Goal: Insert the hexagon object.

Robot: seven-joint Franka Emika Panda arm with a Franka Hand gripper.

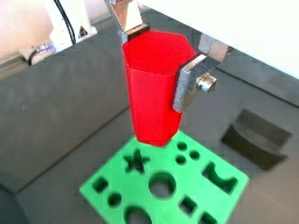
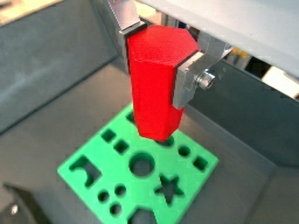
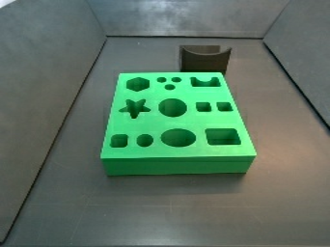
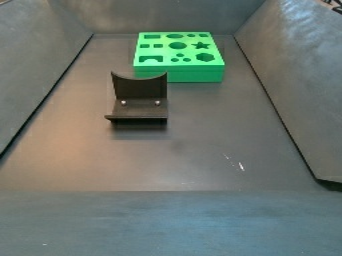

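1. The gripper (image 1: 162,59) is clamped on the hexagon object (image 1: 153,87), its silver fingers (image 1: 191,83) pressing opposite flat faces near the top; it appears in both wrist views, in neither side view.
2. The red peg hangs upright, clear above the green block (image 2: 140,166), its lower end over the block's middle region.
3. It looks rigid and light, likely hard plastic; the glossy skin suggests it could slip, so flat-on-flat pinching up high seems the sound hold.
4. The block sits on the dark floor (image 4: 187,170), with the curved grey holder (image 4: 136,100) standing apart.
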